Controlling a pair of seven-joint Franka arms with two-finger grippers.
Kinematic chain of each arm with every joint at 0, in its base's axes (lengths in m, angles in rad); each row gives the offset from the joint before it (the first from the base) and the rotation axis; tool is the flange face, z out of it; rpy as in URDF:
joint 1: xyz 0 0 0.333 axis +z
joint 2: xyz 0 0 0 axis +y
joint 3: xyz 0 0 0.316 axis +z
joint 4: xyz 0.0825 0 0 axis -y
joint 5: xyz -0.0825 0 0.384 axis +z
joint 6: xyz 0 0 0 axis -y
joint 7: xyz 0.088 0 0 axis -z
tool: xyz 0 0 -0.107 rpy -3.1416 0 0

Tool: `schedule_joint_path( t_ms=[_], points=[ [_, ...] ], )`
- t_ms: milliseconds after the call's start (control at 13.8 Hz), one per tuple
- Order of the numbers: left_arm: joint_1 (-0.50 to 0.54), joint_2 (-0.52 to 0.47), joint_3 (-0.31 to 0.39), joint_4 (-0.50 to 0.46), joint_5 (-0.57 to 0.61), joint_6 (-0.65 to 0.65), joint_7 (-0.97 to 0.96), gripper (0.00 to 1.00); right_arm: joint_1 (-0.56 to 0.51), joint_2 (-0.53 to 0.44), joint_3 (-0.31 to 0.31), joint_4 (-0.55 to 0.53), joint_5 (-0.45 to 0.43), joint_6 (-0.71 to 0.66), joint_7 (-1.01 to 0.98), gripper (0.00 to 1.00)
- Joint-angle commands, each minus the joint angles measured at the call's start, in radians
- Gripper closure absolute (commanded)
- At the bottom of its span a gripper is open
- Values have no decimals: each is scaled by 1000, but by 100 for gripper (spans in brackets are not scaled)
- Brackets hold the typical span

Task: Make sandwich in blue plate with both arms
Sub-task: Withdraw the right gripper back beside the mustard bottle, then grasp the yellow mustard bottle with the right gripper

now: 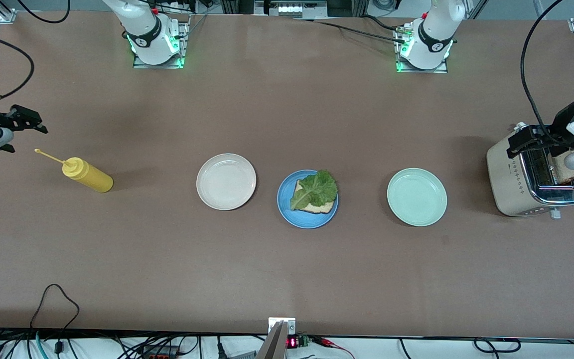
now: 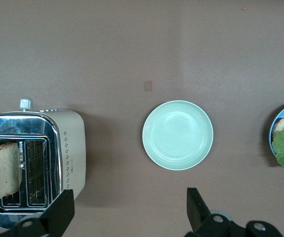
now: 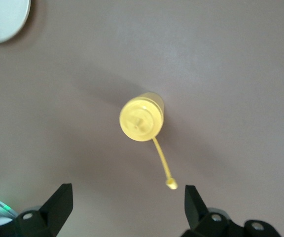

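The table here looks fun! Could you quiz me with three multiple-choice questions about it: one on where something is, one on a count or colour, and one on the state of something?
1. Where is the lettuce?
A. On the bread in the blue plate
B. In the mint-green plate
C. In the toaster

2. How many plates are on the table?
A. Two
B. Three
C. Four

3. What state are the left gripper's fingers in?
A. Shut on a slice
B. Shut on a plate
C. Open, holding nothing

Answers:
1. A: the leaf lies on a bread slice in the blue plate.
2. B: a cream-white plate, the blue one and a mint-green plate sit in a row.
3. C: the left gripper is over the table beside the toaster, fingers spread, while a bread slice stands in the toaster slot.
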Motion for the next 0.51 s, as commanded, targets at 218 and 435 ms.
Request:
schedule_joint_path(
  t_ms=[218, 435],
  points=[
    [-19, -11, 30, -5, 1, -2, 9, 0, -211, 128, 21, -48, 241, 110, -574, 0],
    [-21, -32, 27, -16, 1, -43, 9, 0, -288, 240, 28, -48, 361, 147, -818, 0]
  ],
)
